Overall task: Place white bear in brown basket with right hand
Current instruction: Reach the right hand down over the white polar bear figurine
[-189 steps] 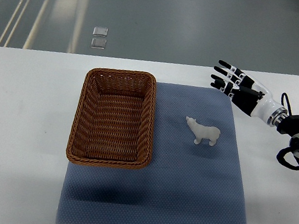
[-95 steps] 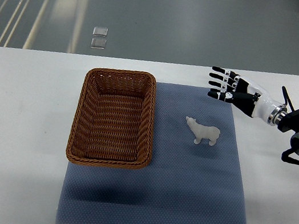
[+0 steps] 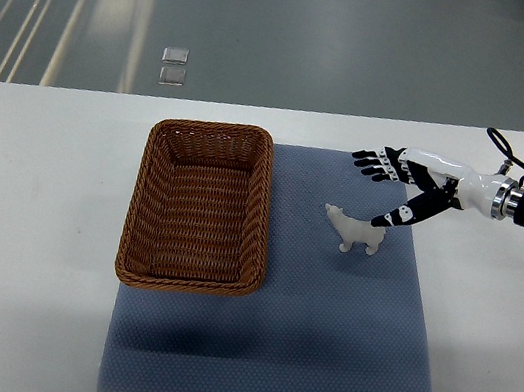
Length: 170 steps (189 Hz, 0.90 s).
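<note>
On my feed the right hand (image 3: pixel 408 184) is a white shell with black fingers (image 3: pixel 367 161), and I can make out small white patches along those fingers at the joints. Behind the hand the forearm is a slim white casing that ends in a bright silver metal ring at the wrist. Past the ring the arm turns to chunky black housings with a rounded grey joint at the right edge. A thin black cable loops up over the wrist section. The rest of my arm is cut off.
</note>
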Each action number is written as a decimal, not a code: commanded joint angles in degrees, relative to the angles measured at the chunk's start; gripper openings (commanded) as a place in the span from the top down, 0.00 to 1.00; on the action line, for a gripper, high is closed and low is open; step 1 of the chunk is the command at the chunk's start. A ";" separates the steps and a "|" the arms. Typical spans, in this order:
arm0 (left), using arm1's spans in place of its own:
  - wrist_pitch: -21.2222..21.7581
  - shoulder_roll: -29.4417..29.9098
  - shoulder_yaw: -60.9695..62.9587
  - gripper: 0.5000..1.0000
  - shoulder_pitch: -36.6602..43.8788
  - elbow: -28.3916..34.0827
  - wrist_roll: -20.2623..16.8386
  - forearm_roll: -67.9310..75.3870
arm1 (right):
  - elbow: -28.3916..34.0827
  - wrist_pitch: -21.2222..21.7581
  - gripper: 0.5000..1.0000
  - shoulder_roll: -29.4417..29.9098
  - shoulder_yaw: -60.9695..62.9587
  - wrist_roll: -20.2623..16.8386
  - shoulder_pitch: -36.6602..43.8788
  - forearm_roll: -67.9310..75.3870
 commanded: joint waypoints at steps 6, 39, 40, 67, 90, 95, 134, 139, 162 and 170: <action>0.00 0.00 0.00 0.00 0.00 0.01 -0.01 0.00 | 0.18 -1.51 0.14 0.04 -0.46 0.52 0.07 -3.78; 0.00 0.00 0.00 0.00 0.00 0.01 -0.01 0.00 | 0.79 -3.79 0.14 0.31 -4.41 0.43 1.21 -8.34; 0.00 0.00 0.00 0.00 0.00 0.01 -0.01 0.00 | 0.79 -3.80 0.14 0.31 -4.42 0.43 1.22 -8.35; 0.00 0.00 0.00 0.00 0.00 0.01 -0.01 0.00 | 0.88 -8.01 0.14 0.31 -8.63 0.52 2.89 -8.79; 0.00 0.00 0.00 0.00 0.00 0.01 -0.01 0.00 | 0.88 -10.48 0.14 0.83 -9.78 0.70 3.41 -8.70; 0.00 0.00 0.00 0.00 0.00 0.01 -0.01 0.00 | 0.97 -10.48 0.14 0.84 -9.87 0.70 3.41 -8.70; 0.00 0.00 0.00 0.00 0.00 0.01 -0.01 0.00 | 2.20 -10.30 0.15 0.92 -10.39 0.70 3.24 -8.52; 0.00 0.00 0.00 0.00 0.00 0.01 -0.01 0.00 | 2.55 -10.21 0.15 0.92 -10.39 0.70 3.24 -8.43; 0.00 0.00 0.00 0.00 0.00 0.01 -0.01 0.00 | 3.69 -10.21 0.15 1.01 -10.39 0.70 2.97 -8.52; 0.00 0.00 0.00 0.00 0.00 0.01 0.08 0.00 | 3.69 -10.21 0.15 1.01 -10.48 0.70 2.89 -8.52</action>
